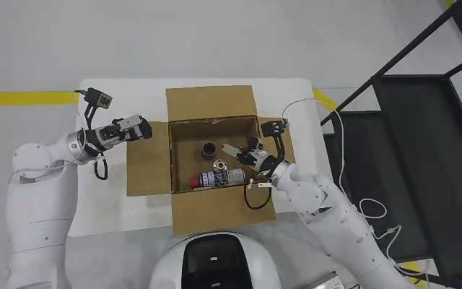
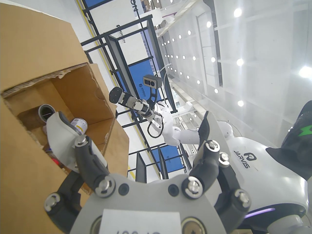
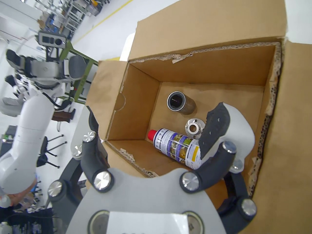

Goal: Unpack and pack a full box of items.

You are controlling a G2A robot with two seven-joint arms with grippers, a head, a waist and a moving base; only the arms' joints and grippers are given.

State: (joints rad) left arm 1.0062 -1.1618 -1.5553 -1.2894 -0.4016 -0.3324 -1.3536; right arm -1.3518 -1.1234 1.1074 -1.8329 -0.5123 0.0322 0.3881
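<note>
White table is occupied by an opened cardboard box containing a spray can and metal cylinder. Right gripper is held spread above it, left gripper spread alongside.

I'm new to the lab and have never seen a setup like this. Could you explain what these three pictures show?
It is a two-armed robot at a white table, each arm ending in a pincer. One picture looks down from above its arms; the other two come from cameras on the wrists. On the table stands an open cardboard box. Inside are a spray can on its side, a dark metal tube and a small metal flange. The right pincer hangs open over the box's inside, near the can; the left pincer, also open, is beside the box above a flap. Neither holds anything.
</note>
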